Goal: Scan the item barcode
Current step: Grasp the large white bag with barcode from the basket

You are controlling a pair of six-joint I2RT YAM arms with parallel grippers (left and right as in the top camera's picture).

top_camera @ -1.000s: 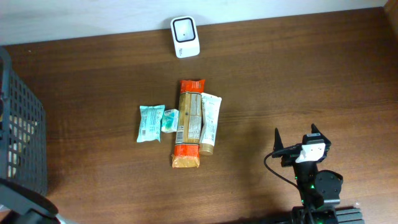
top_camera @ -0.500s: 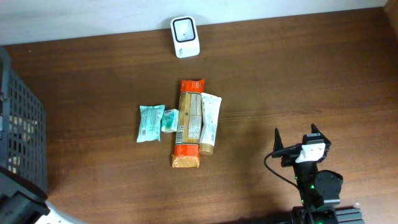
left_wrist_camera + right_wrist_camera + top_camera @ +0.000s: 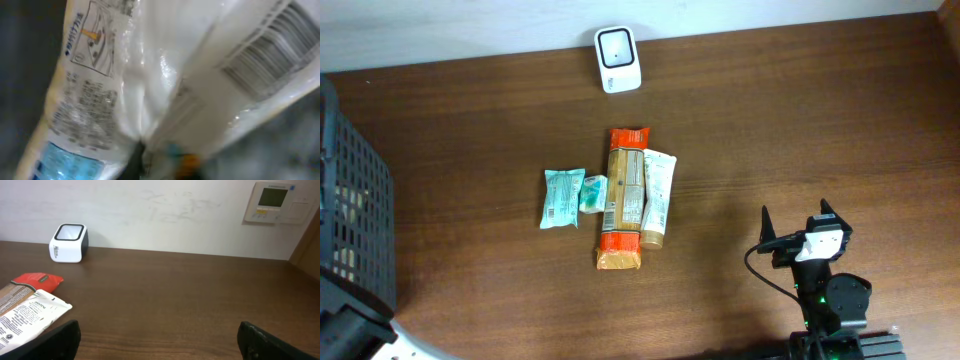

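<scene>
A white plastic package (image 3: 150, 75) with blue print and small black text fills the left wrist view, close and blurred. Its barcode (image 3: 280, 50) shows at the upper right. My left gripper (image 3: 145, 160) is shut on the package's crumpled film at the bottom edge, its fingers mostly hidden. The white scanner (image 3: 618, 59) stands at the table's back edge and also shows as the scanner (image 3: 69, 243) in the right wrist view. My right gripper (image 3: 797, 210) rests open near the front right with nothing between its fingers (image 3: 255, 337).
A dark mesh basket (image 3: 360, 200) stands at the left edge, with my left arm (image 3: 350, 335) beside it. Mid-table lie an orange-ended snack pack (image 3: 623, 198), a white tube (image 3: 657, 198) and two teal packets (image 3: 562, 197). A wall panel (image 3: 274, 202) hangs behind.
My left gripper has closed and its arm shifted slightly at the lower left of the overhead view. The right arm and the items on the table have not moved.
</scene>
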